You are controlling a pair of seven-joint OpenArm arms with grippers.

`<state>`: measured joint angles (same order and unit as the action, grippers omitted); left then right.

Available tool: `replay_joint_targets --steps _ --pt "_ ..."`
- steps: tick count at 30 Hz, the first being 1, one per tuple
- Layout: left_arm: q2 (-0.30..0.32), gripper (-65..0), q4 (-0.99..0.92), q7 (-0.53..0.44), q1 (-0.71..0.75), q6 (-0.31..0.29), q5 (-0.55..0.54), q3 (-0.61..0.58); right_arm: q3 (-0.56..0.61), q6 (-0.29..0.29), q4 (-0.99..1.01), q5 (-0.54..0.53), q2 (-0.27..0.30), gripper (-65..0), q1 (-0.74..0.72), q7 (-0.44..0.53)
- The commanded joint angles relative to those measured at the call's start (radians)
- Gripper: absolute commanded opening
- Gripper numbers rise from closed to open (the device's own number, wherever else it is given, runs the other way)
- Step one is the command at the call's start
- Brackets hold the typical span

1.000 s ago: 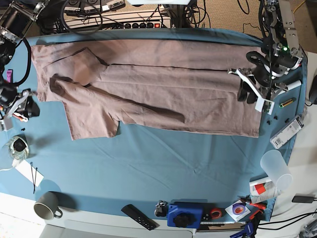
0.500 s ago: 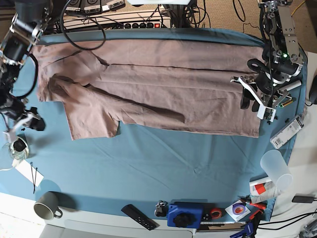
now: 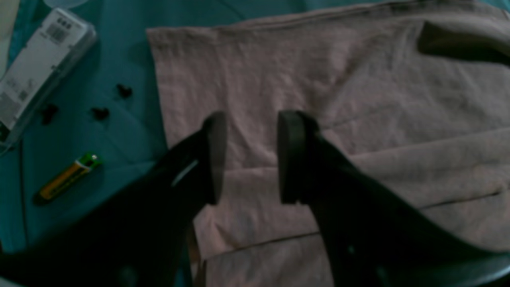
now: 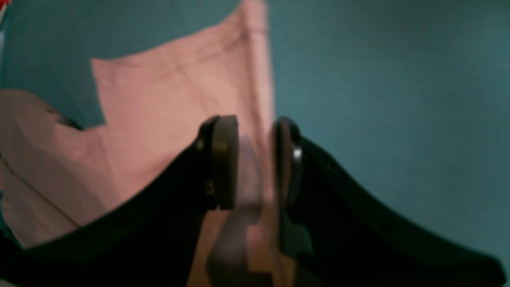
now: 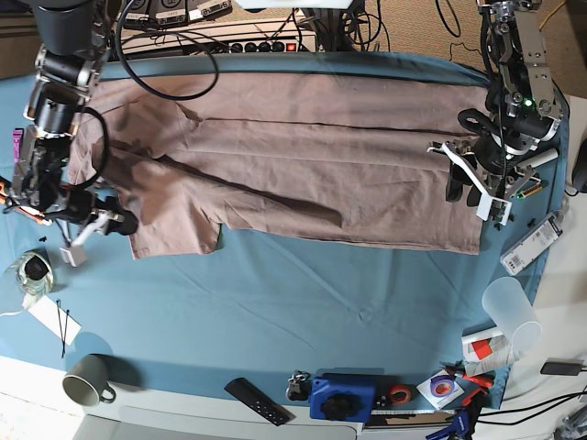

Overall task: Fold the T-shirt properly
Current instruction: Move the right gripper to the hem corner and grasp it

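**Both end effectors poised over the shirt's ends**

Left wrist: the left end effector (image 3: pixel 248 157) hangs parted and empty over the T-shirt (image 3: pixel 318 119) near its hem.

Right wrist: the right end effector (image 4: pixel 255 163) stands parted and empty over a sleeve edge.

Base: the shirt lies half-folded across the bench (image 5: pixel 303 302). Soft, limp cloth; edges or corners look best to pinch.
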<state>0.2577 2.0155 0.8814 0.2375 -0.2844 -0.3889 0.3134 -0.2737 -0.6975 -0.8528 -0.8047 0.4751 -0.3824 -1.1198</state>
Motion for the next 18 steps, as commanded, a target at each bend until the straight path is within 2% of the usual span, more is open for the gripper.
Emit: replay_joint_targets --steps 1,6,11,15,18 --pt "0.008 -42.8 0.016 -0.023 -0.007 0.0 -0.008 0.003 -0.003 -0.001 -0.014 0.023 0.009 -47.7 -0.024 0.025" --pt "0.008 -42.8 0.015 -0.029 -0.008 0.0 -0.007 0.003 -0.003 -0.001 -0.014 0.137 -0.03 -47.7 -0.025 0.111" --pt "0.008 -42.8 -0.001 -0.1 -0.015 -0.001 -0.002 0.003 -0.003 -0.001 -0.014 0.14 -0.034 -47.7 -0.025 0.104" --pt "0.01 -42.6 -0.092 -0.095 -0.089 -0.003 0.023 0.003 -0.003 -0.001 -0.014 0.14 -0.034 -47.7 -0.024 0.099" --pt "0.019 -40.4 -0.207 -0.077 -0.175 -0.05 -0.002 0.003 -0.003 -0.001 -0.014 0.14 -0.035 -47.7 -0.024 0.098"
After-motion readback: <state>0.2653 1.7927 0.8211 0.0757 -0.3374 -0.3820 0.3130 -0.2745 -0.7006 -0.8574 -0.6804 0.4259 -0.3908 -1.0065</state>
